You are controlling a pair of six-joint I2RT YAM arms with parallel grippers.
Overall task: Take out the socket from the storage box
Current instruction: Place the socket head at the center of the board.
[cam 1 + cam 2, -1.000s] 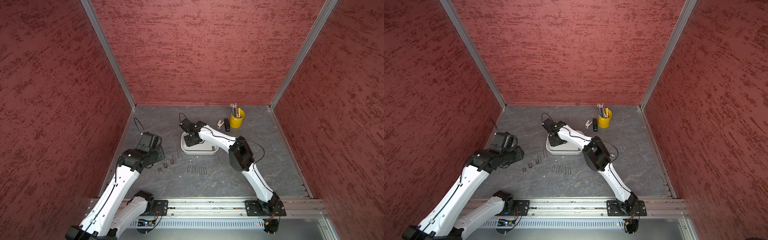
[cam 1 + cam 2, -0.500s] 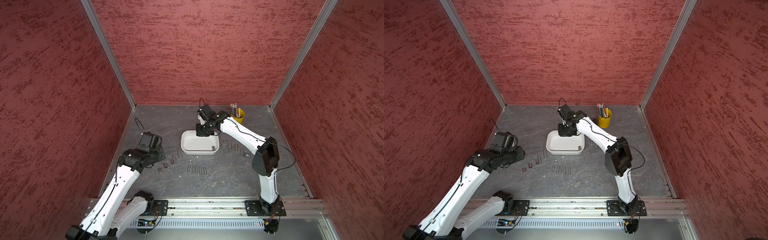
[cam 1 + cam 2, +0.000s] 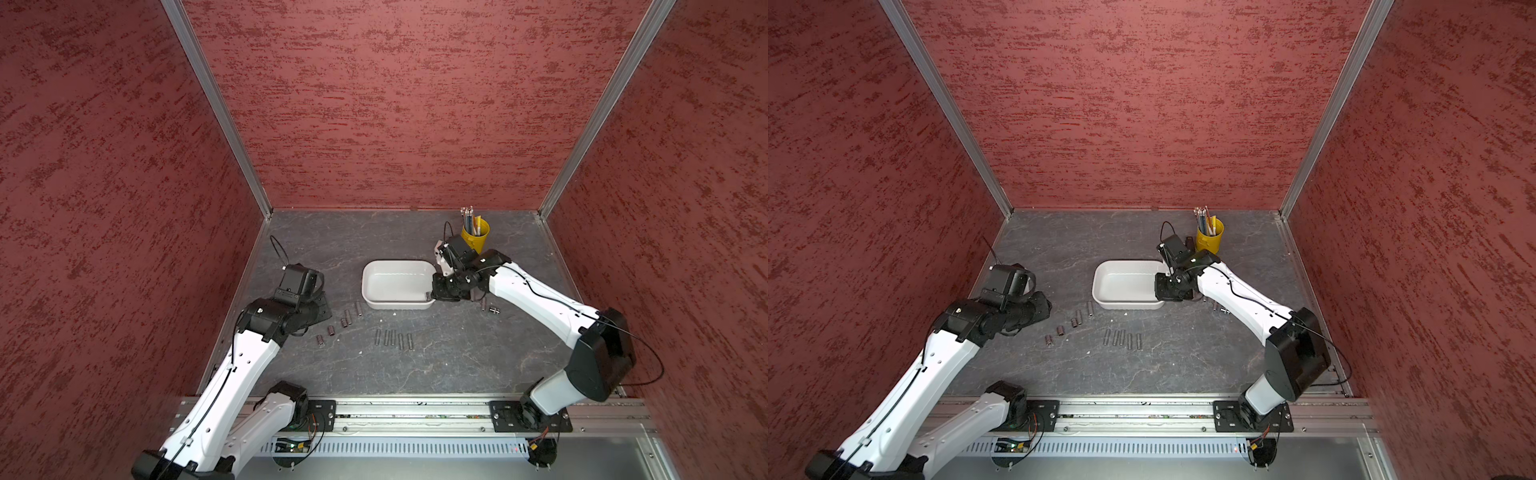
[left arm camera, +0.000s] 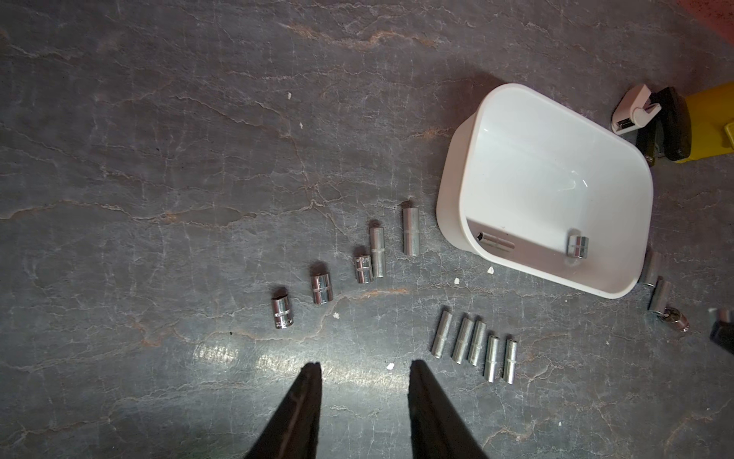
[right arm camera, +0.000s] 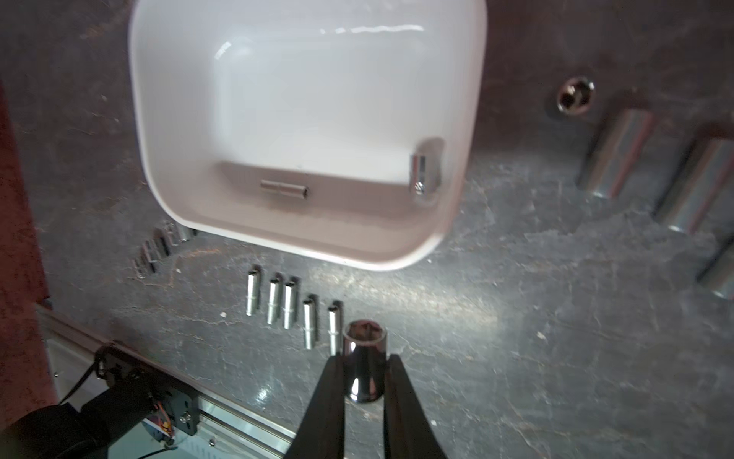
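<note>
Grey, veined stone-look tabletop carries everything, and on it sits the shallow white plastic storage box with rounded corners, set in front of the yellow pencil bucket. Both white arms reach in. The right gripper is at the box's right end, its black fingers pinching a short chrome socket by its sides. The socket's hex mouth shows in the right wrist view, and it is outside the rim, over bare table. The left gripper hangs part-way spread and empty, well apart from the box, near a row of stubby sockets. Two pieces lie in the box. A stubby chrome socket sits tucked in the near corner on the right arm's side. A slim chrome socket lies flat against the near long wall, its long axis parallel to that wall. I judge the held socket wants setting down by the large sockets just beside the box's right end. The right arm is the nearer one to both pieces inside.
</note>
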